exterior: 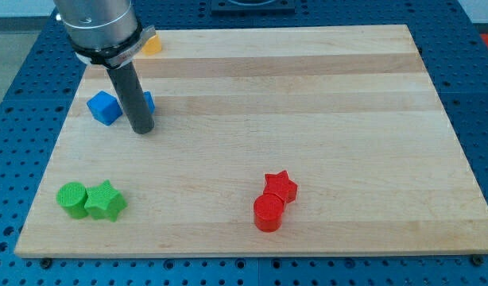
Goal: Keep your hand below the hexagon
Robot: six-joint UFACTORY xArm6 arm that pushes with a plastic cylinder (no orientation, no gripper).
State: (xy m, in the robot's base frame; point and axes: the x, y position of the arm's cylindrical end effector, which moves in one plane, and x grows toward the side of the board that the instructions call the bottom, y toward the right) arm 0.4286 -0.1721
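Note:
My tip rests on the wooden board in the upper left part of the view. A blue cube sits just to the tip's left, a small gap apart. A second blue block peeks out from behind the rod on its right; its shape is hidden. An orange-yellow angular block lies near the board's top edge, above the tip, partly hidden by the arm's body. Its full shape cannot be made out.
A green cylinder and a green star touch each other at the bottom left. A red star and a red cylinder touch at the bottom centre. A blue perforated table surrounds the board.

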